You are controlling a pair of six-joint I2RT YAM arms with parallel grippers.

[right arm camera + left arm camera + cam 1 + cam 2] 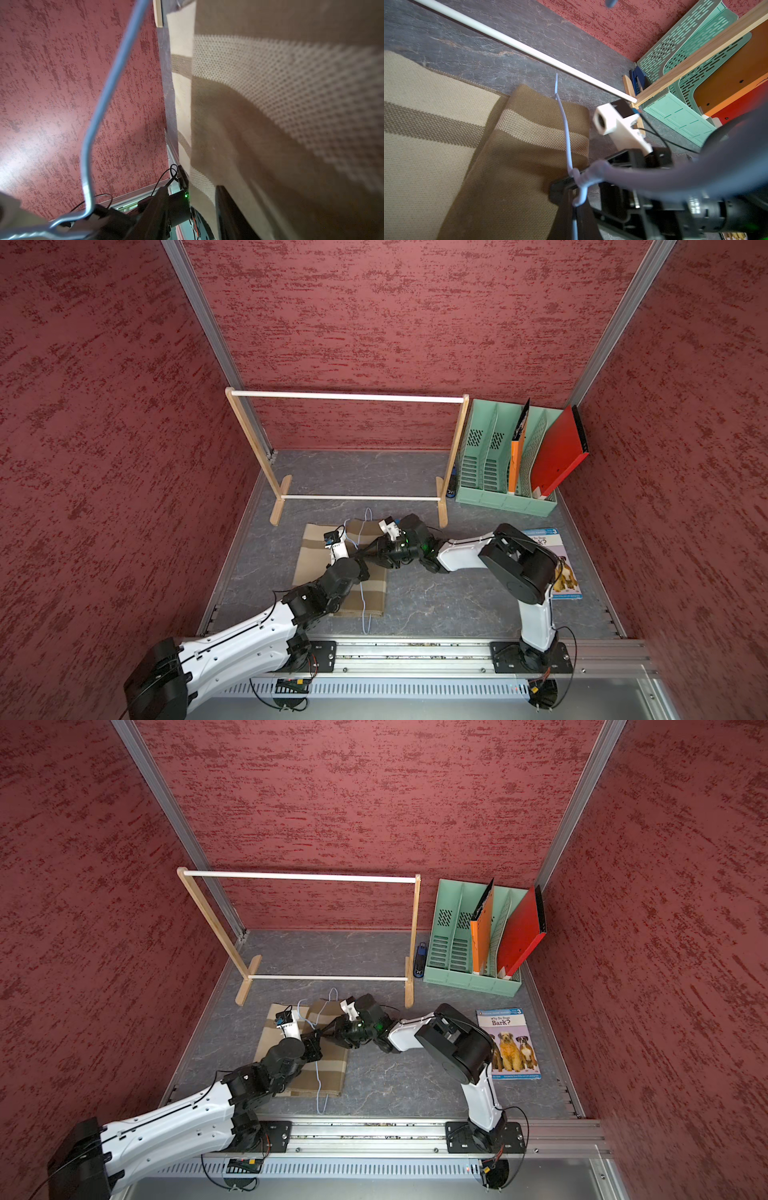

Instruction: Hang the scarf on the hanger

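Observation:
The tan plaid scarf [372, 593] [330, 1073] lies flat on the table, with one darker flap [529, 133] folded over it. The pale blue wire hanger [364, 601] [318, 1081] runs across the scarf. Its hook points toward the rack and its other end sticks past the scarf's near edge. My left gripper [358, 562] [574, 218] is shut on the hanger's wire just below the twisted neck [579, 176]. My right gripper [368, 549] [193, 212] sits right beside it over the flap. Its jaws stand apart, and the scarf [291, 104] lies against one finger. The hanger [116, 68] passes close by.
A wooden rack with white rods [349, 397] stands behind the scarf. A mint file organiser [486, 472] with orange and red folders fills the back right corner, and a blue stapler [419, 959] lies beside it. A dog book [509, 1044] lies at the right, under my right arm.

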